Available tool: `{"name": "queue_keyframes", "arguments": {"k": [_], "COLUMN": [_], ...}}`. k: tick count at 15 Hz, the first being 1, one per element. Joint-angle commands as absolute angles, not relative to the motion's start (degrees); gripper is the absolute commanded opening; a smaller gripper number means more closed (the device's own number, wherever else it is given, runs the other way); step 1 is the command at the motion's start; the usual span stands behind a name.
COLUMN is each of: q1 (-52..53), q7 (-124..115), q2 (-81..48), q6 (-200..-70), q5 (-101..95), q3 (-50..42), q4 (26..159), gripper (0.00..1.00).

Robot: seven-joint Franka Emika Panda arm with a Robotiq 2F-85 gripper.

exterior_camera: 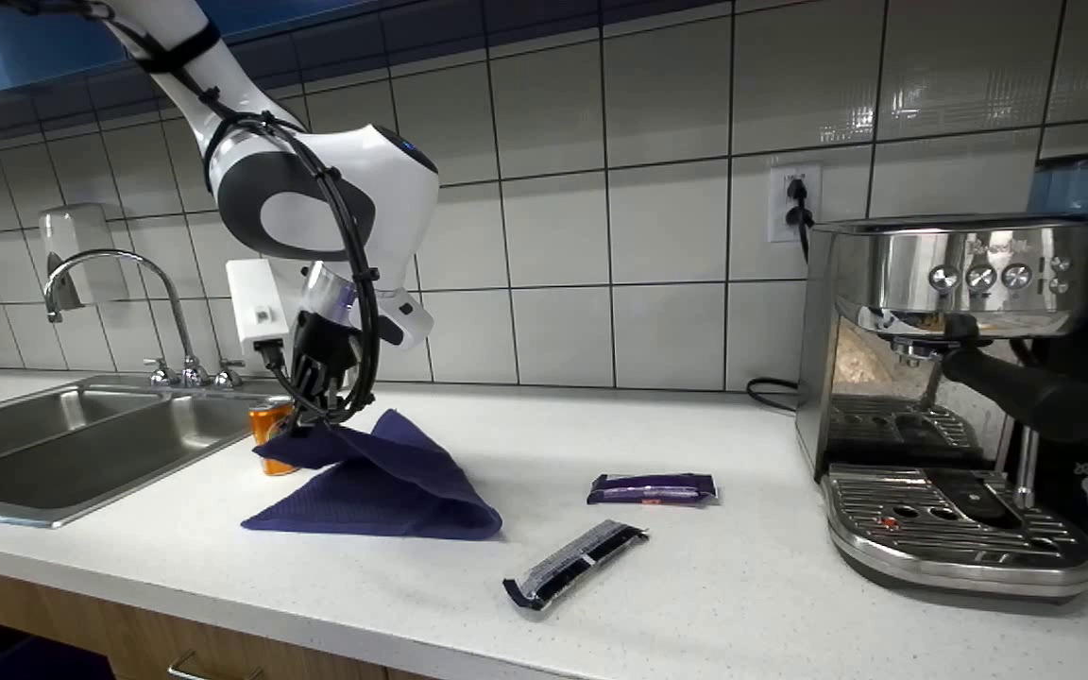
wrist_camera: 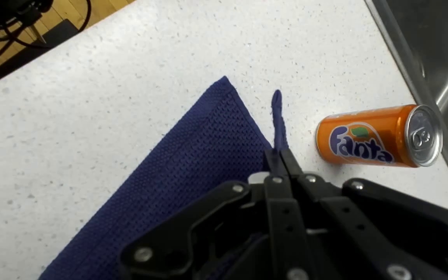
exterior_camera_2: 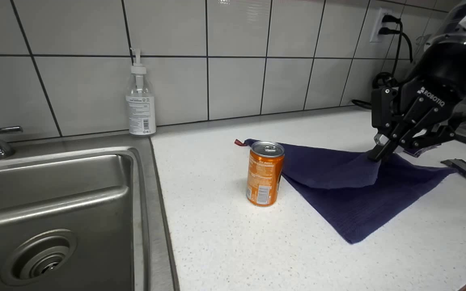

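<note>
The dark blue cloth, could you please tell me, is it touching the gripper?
Touching. The wrist view shows it: the gripper is shut on the dark blue cloth, with a thin fold sticking out from between its tips.

Blue cloth (wrist_camera: pixel 181 175) in gripper (wrist_camera: pixel 280 154), 1 can (wrist_camera: pixel 368 136) nearby

Arm (exterior_camera: pixel 395 179) bent, above purple cloth (exterior_camera_2: pixel 350 210); gripper (wrist_camera: pixel 279 153) angled downward, fingers (wrist_camera: pixel 296 165) pinched together on the cloth's raised fold.

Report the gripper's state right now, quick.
Gripper: closed, holding part of the purple kitchen towel pinched between its fingertips.
</note>
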State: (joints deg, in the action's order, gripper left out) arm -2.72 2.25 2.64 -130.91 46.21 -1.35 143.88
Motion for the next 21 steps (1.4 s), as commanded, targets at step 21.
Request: {"name": "queue_keyframes", "arguments": {"k": [21], "q1": [1.2], "q7": [0.4], "q2": [5.4], "q6": [-140.1], "q5": [47.5], "q3": [0.6], "q4": [153.2], "gripper": [0.00]}}
